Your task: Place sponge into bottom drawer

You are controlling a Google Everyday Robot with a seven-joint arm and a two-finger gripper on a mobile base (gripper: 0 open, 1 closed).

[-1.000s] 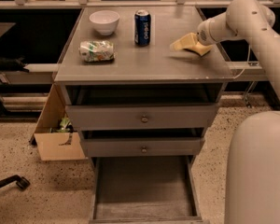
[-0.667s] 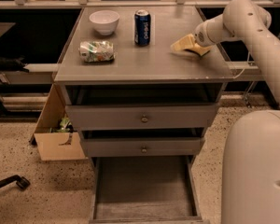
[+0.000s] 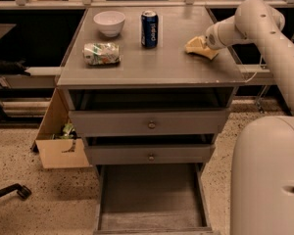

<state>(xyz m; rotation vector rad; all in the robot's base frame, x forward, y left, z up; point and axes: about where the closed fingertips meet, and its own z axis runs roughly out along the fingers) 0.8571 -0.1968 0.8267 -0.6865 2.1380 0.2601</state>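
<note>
The pale yellow sponge (image 3: 198, 48) lies on the right side of the grey cabinet top (image 3: 152, 62). My gripper (image 3: 207, 39) is at the end of the white arm, which reaches in from the right. The gripper is right at the sponge's far right edge and hides part of it. The bottom drawer (image 3: 149, 195) is pulled out at the foot of the cabinet. Its plain grey floor is bare.
A blue soda can (image 3: 149, 28), a white bowl (image 3: 110, 22) and a green-and-white can lying on its side are on the cabinet top. Two shallower drawers with round knobs (image 3: 151, 125) sit above the bottom drawer. A cardboard box (image 3: 59, 138) is on the floor to the left. The robot's white body (image 3: 267, 175) is at the right.
The arm has shifted very slightly; the gripper stays at the sponge, which remains in the same place on the cabinet top.
</note>
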